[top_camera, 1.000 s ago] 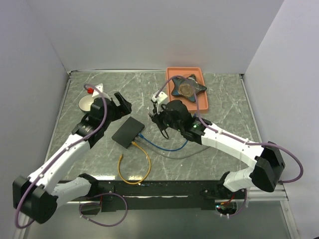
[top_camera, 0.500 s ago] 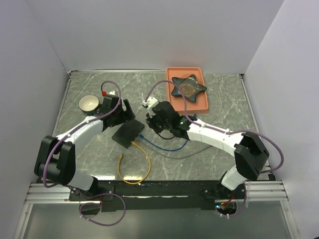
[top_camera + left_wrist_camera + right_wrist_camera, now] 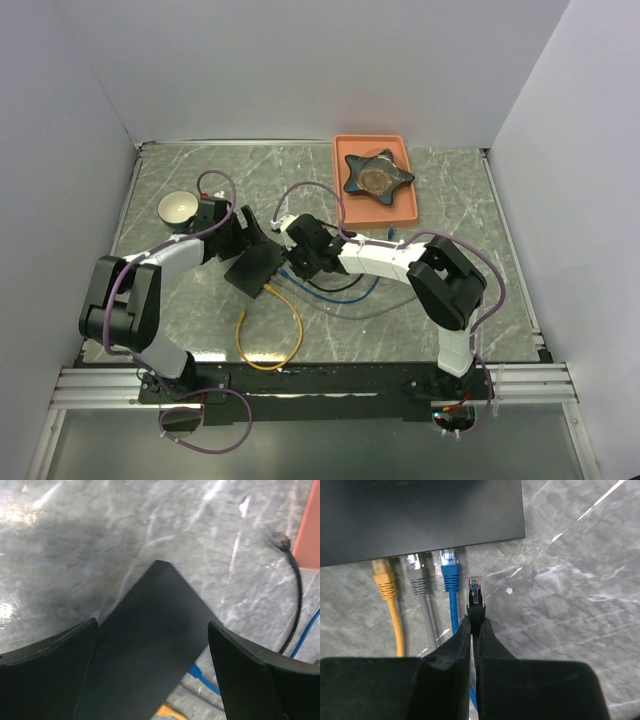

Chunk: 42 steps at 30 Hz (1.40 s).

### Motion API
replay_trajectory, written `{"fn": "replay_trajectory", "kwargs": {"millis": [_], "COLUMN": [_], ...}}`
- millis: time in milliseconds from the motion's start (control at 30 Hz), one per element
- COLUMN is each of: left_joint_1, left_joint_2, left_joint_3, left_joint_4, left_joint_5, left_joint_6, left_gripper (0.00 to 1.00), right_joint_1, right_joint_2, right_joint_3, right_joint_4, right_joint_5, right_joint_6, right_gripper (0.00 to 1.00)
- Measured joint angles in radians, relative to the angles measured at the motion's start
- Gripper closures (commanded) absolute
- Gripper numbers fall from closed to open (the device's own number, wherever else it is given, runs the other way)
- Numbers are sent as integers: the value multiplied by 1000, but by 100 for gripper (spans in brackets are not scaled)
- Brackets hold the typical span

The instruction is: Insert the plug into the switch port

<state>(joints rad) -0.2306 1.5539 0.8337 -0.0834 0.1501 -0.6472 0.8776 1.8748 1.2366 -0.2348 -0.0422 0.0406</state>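
Swung inward, left gripper [image 3: 152, 626] gapes wide astride a corner of the box [image 3: 150, 615], while right gripper [image 3: 472, 623] pinches the plug [image 3: 475, 594] just short of its edge, beside the blue cable [image 3: 451, 578].

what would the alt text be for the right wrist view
The right tool, shut on the black plug, points its clear tip at the edge of the black switch box, with a gap left between them. A yellow plug, a grey plug and a blue plug sit in ports just left of it, over a grey marble table.
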Motion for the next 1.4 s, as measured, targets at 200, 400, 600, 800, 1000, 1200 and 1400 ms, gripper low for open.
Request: {"fn": "replay_trajectory", "kwargs": {"millis": [200, 400, 600, 800, 1000, 1200, 1400], "left_joint_1": [34, 35, 35, 38, 40, 42, 42], "left_joint_2": [50, 77, 87, 95, 97, 99, 102], "left_joint_3": [-14, -14, -14, -14, -14, -14, -14], "left_joint_4": [32, 85, 106, 119, 124, 125, 127], "left_joint_5": [52, 94, 122, 138, 142, 146, 161], "left_joint_6": [0, 0, 0, 0, 0, 0, 0], "left_gripper": [5, 7, 9, 12, 14, 16, 17], "right_joint_1": [0, 0, 0, 0, 0, 0, 0], "right_joint_2": [26, 48, 48, 52, 75, 110, 121], "right_joint_3": [18, 41, 41, 41, 48, 82, 116], "right_joint_4": [-25, -35, -36, -35, -35, -36, -41], "right_joint_5": [5, 13, 19, 26, 42, 45, 48], "right_joint_6": [11, 19, 23, 29, 37, 46, 48], "right_gripper": [100, 100, 100, 100, 100, 100, 100]}}
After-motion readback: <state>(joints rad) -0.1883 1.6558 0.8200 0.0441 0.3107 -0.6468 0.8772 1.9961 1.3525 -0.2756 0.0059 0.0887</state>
